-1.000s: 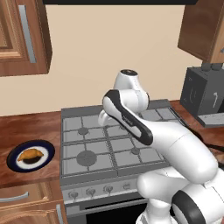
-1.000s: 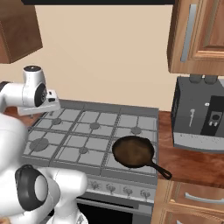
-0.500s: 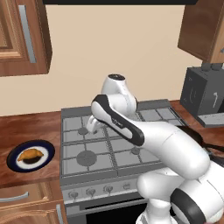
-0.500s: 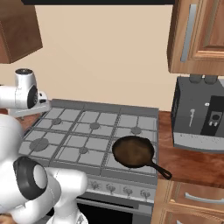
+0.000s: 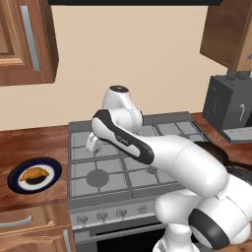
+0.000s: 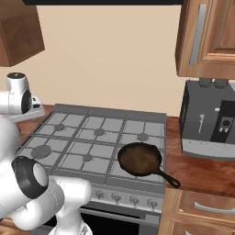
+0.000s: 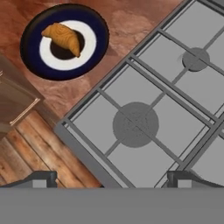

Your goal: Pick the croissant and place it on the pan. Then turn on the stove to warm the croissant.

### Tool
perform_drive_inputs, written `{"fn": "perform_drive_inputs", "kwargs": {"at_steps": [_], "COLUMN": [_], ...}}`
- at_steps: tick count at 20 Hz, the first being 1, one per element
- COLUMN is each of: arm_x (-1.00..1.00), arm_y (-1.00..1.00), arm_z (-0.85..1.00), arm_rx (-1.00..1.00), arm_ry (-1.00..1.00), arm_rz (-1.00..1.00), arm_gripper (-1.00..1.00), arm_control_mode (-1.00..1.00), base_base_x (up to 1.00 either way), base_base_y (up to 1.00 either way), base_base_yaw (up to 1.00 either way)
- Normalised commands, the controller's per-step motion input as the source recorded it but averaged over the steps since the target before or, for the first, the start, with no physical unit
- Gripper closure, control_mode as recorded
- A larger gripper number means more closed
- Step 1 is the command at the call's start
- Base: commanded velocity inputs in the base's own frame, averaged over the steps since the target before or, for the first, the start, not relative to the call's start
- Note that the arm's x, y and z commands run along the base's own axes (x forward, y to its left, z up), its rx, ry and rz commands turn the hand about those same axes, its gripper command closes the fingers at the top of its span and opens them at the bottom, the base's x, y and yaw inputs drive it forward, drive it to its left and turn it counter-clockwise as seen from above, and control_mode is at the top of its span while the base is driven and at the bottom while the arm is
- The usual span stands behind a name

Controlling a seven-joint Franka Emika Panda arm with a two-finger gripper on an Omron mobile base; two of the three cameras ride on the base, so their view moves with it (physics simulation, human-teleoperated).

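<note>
Gripper (image 7: 111, 177) gapes empty over the stove (image 7: 175, 105); I'd swing left, centring above the croissant (image 7: 62, 37).

Even, soft rendered light, sharp all over.
Just beyond the fingers (image 7: 43, 177), the stove (image 7: 144, 113) reads flat grey with no glare; farther off to one side the plate (image 7: 30, 43) and its croissant (image 7: 62, 37) are crisp, the pastry partly covering the plate's dark centre. The wall (image 5: 133, 54) is evenly bright, cupboards (image 6: 20, 34) dim underneath. No blur, no bending at edges.
</note>
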Motion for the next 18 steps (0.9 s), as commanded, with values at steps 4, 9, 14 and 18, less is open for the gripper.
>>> {"fn": "perform_drive_inputs", "kwargs": {"at_steps": [4,9,14,18], "arm_x": [0.00,0.00,0.00,0.00], "arm_y": [0.35,0.41,0.41,0.38], "arm_z": [-0.04,-0.09,-0.12,-0.15], "arm_rx": [0.00,0.00,0.00,0.00], "arm_ry": [0.00,0.00,0.00,0.00], "arm_rz": [0.00,0.00,0.00,0.00], "arm_gripper": [-1.00,-1.00,-1.00,-1.00], "arm_control_mode": [-1.00,-1.00,-1.00,-1.00], "base_base_x": [0.00,0.00,0.00,0.00], "base_base_y": [0.00,0.00,0.00,0.00], "base_base_yaw": [0.00,0.00,0.00,0.00]}}
